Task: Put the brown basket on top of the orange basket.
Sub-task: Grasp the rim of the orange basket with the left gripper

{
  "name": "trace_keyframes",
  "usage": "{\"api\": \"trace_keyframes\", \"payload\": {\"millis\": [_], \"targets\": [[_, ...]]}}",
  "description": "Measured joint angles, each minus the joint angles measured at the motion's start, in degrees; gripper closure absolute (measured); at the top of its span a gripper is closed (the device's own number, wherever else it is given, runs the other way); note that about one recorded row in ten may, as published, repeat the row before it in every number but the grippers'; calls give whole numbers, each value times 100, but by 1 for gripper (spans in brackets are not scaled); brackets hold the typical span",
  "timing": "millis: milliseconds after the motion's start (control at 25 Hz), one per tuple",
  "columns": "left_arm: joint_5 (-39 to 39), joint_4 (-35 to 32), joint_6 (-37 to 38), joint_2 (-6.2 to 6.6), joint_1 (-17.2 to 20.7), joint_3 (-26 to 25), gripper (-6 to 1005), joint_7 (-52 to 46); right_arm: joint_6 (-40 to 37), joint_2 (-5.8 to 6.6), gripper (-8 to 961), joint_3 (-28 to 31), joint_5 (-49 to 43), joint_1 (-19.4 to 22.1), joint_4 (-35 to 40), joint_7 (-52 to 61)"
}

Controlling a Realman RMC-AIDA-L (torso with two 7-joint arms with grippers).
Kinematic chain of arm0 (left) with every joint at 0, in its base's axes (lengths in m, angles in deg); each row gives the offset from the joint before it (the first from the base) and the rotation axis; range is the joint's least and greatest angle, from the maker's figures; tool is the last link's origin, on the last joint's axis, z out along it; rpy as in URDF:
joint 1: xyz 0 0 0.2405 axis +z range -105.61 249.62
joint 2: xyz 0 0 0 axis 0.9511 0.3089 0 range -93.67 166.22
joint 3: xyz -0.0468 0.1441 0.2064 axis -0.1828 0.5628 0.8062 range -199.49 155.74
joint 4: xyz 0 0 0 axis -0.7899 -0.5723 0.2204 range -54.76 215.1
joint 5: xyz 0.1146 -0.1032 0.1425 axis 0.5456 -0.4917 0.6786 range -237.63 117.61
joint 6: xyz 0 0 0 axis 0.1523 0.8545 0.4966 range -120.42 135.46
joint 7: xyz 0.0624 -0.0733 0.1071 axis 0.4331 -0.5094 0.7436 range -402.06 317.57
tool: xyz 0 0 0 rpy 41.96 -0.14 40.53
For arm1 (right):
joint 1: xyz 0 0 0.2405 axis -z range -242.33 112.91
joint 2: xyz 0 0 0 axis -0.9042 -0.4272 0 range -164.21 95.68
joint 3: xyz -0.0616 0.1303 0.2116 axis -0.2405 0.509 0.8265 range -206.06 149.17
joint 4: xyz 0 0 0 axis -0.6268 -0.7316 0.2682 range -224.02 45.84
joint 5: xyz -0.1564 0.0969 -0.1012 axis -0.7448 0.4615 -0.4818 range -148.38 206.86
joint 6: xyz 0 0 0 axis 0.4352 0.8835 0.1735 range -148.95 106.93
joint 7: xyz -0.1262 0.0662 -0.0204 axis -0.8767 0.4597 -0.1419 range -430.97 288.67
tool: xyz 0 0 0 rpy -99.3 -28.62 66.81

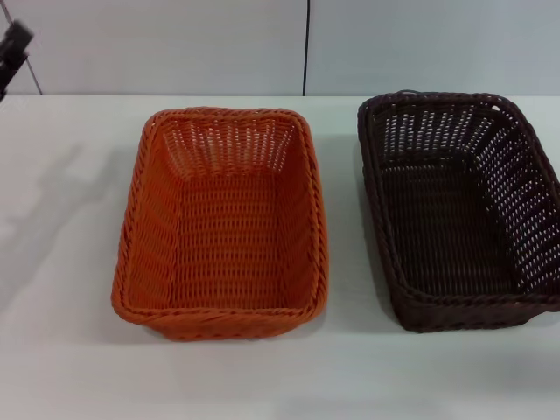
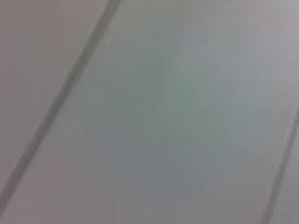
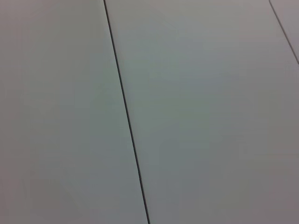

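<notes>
Left tool [image 1: 13, 44] raised far-left; orange basket [image 1: 223, 223] beside brown basket [image 1: 459, 210], apart.

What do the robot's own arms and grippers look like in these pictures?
Very little of them shows. In the head view, only a small black, angular piece of the left arm pokes in at the left edge, above the white table. No cables or markings are visible. The right arm is out of view, and both wrist views show only pale panelled wall.
</notes>
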Motion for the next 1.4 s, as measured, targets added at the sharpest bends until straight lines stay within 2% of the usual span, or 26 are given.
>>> {"api": "trace_keyframes", "payload": {"millis": [40,80,160,240,280,320,360,400,440,480,600,680,720,760,840,880,920,960,1000,1040,1400], "targets": [[1103,-1125,-663,172,-17,118,275,-1442,0,0,178,1,0,18,-2,1],[1103,-1125,-663,172,-17,118,277,-1442,0,0,178,0,-1,34,-4,1],[1991,-1729,-988,278,-64,121,280,-2393,2,0,178,0,-2,66,-8,3],[1991,-1729,-988,278,-64,121,284,-2393,8,0,178,2,-4,92,-9,4],[3136,-2376,-1204,402,-150,110,285,-3587,13,0,178,9,-4,105,-9,5],[3136,-2376,-1204,402,-150,110,287,-3587,18,1,178,15,-5,113,-7,5],[4056,-2863,-1171,467,-212,102,289,-4384,23,3,178,22,-5,116,-4,5],[4056,-2863,-1171,467,-212,102,290,-4384,32,6,178,26,-6,118,0,5],[4626,-3171,-1112,497,-244,104,292,-4873,47,9,178,30,-6,117,10,5],[5865,-3930,-909,504,-283,118,294,-5847,47,9,178,30,-6,117,10,5],[7537,-5003,-513,334,-342,118,299,-6977,99,10,179,39,-5,109,24,5],[8386,-5419,-199,219,-438,148,302,-7542,166,14,179,43,-6,81,36,5],[8762,-5543,-19,169,-515,152,304,-7749,193,17,179,45,-7,74,38,5],[8762,-5543,-19,169,-515,152,306,-7749,220,18,179,43,-9,68,39,5],[9762,-5642,644,-31,-830,139,309,-8212,270,25,179,32,-9,39,46,5],[9762,-5642,644,-31,-830,139,311,-8212,270,25,179,32,-9,39,46,5],[10128,-5642,863,-127,-975,130,313,-8404,274,27,179,31,-9,25,47,5],[10128,-5642,863,-127,-975,130,315,-8404,279,29,179,27,-9,9,47,5],[10487,-5663,943,-179,-1083,151,316,-8661,282,31,179,21,-9,-7,47,5],[10728,-5655,936,-187,-1155,193,318,-8932,290,36,179,13,-9,-22,64,5],[11063,-5427,729,-193,-1196,182,333,-9310,463,36,179,14,-9,-84,146,5]]}}
